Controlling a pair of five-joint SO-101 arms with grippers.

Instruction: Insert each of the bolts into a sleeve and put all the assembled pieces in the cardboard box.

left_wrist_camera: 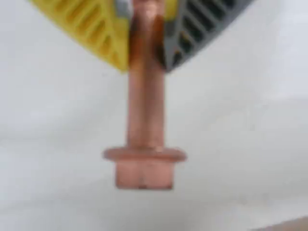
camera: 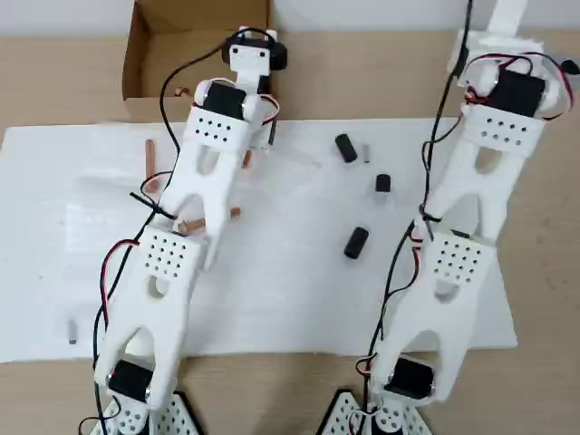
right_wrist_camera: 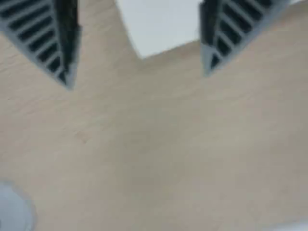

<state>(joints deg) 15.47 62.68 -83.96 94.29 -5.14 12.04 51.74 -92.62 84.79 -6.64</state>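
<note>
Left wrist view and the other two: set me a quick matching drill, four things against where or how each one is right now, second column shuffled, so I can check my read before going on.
Things
1. copper bolt
2. right gripper
3. cardboard box
4. black sleeves

Place or state
A. open, above the bare wooden table
B. lying loose on the white sheet
C. clamped by its shaft between the fingers of the left gripper, head free
D. standing on the wood beyond the sheet's far edge

Pairs: 1-C, 2-A, 3-D, 4-B
</note>
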